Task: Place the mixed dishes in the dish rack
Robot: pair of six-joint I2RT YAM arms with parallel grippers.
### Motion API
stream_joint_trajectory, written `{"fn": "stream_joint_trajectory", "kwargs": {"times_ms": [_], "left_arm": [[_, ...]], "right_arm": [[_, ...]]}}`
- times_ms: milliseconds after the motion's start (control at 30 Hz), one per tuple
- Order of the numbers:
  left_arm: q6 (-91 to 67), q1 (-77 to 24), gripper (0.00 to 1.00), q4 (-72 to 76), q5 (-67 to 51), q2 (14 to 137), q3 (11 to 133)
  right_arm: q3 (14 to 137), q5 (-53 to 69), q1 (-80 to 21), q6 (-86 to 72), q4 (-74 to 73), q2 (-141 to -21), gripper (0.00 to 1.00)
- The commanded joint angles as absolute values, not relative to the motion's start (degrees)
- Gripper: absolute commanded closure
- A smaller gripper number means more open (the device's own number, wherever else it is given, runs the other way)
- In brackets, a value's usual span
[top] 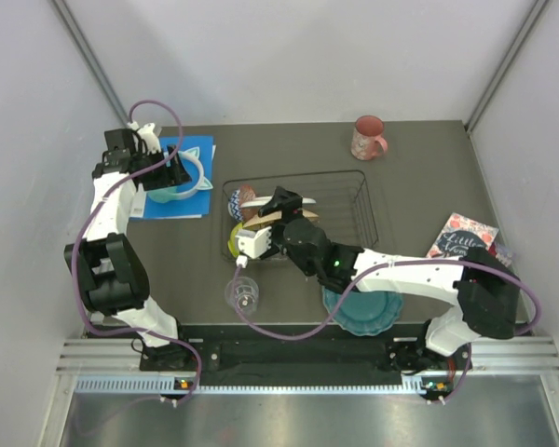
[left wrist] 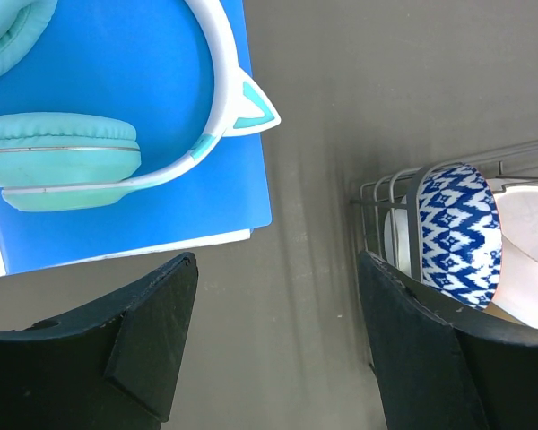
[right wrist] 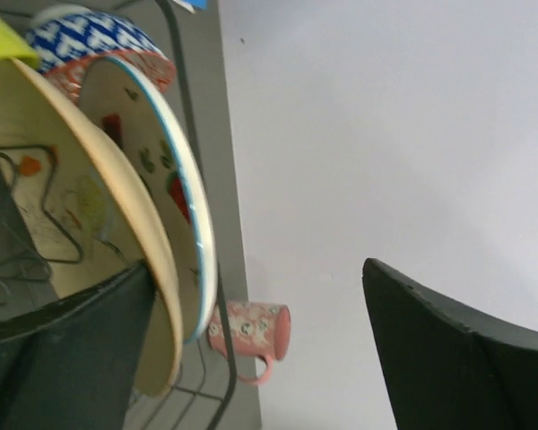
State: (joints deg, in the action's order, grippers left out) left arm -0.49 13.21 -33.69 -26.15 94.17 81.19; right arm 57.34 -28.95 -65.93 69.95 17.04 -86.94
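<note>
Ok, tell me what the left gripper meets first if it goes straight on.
Probably the bare dark grey table, between the blue folder and black wire dish rack; depth is unclear.

Teal scalloped plate (top: 365, 317) half under the right arm (top: 410, 273)

Top external: overhead, far, facing down
Left wrist: close, downward; shares dish rack (left wrist: 368, 224) corner
Right wrist: close, sideways along same rack

Dish rack (top: 359, 200) mid-table; pink mug (top: 368, 138) behind; teal scalloped plate (top: 368, 315), small clear glass (top: 243, 293) nearer arms.
</note>
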Motion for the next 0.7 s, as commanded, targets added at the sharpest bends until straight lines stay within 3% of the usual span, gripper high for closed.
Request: {"fn": "stream_joint_trajectory", "kwargs": {"times_ms": [0, 133, 300, 367, 567, 667], "left_arm": [[-0.44, 13.54, 0.23, -32.17, -27.51, 93.34, 81.83], [-0.35, 13.54, 0.23, -32.96, -27.51, 93.34, 83.05], [3.16, 13.54, 0.23, -35.77, -27.07, 93.60, 86.22], [4.04, 13.62, 0.23, -37.09, -26.63, 93.43, 87.71], [4.48, 13.54, 0.23, -37.88, -27.24, 91.59, 89.47], [4.83, 13.62, 0.23, -39.10, -28.12, 91.14, 90.79]], "right_arm": [[62.40, -37.61, -67.23, 65.14, 16.54, -80.17, 0.01], [61.88, -45.33, -69.08, 58.91, 10.91, -74.72, 0.00], [66.88, -57.12, -68.73, 27.74, -11.64, -66.56, 0.00], [69.42, -50.94, -65.94, 9.45, -27.49, -63.73, 0.00], [58.64, -39.76, -49.44, -34.62, -42.23, -44.76, 0.00], [53.27, -29.75, -40.73, -45.30, -50.66, -38.95, 0.00]]}}
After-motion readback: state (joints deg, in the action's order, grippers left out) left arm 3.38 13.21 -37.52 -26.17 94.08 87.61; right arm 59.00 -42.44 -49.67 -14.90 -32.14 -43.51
